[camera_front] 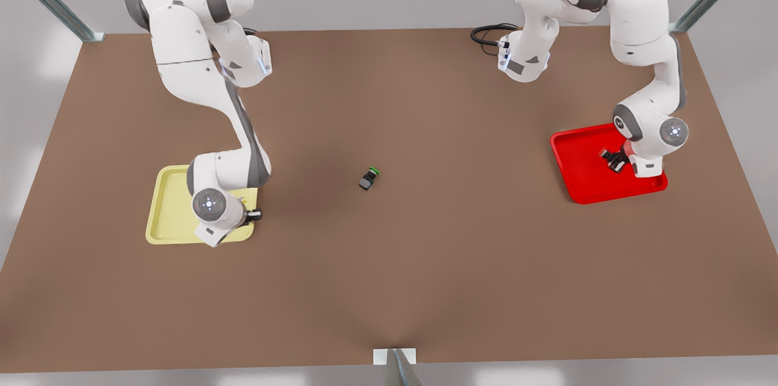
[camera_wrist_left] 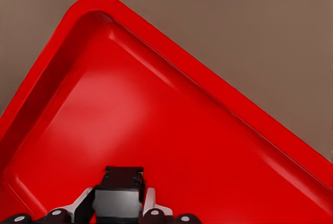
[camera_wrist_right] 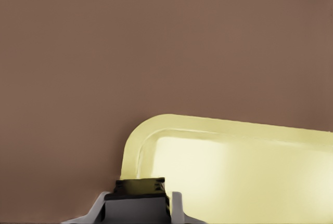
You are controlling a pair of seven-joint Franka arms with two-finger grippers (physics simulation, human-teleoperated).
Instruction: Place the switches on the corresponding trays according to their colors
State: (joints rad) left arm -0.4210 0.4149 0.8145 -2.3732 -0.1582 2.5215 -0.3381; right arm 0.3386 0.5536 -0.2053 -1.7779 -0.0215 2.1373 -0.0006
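Observation:
My left gripper (camera_wrist_left: 118,204) hangs low over the red tray (camera_wrist_left: 156,120), on the front view's right (camera_front: 615,160). It is shut on a small dark boxy switch (camera_wrist_left: 124,177), whose cap colour I cannot make out. My right gripper (camera_wrist_right: 139,207) is at the near right corner of the pale yellow tray (camera_wrist_right: 239,172) on the front view's left (camera_front: 252,214). It is likewise shut on a dark-bodied switch (camera_wrist_right: 140,186) with its cap hidden. Both trays (camera_front: 167,203) (camera_front: 583,170) lie flat on the brown table.
A third switch with a green cap (camera_front: 368,179) lies on its side in the middle of the table (camera_front: 425,252). A black cable loop (camera_front: 489,33) sits at the far edge by the arm on the front view's right. Metal posts stand at the table's corners.

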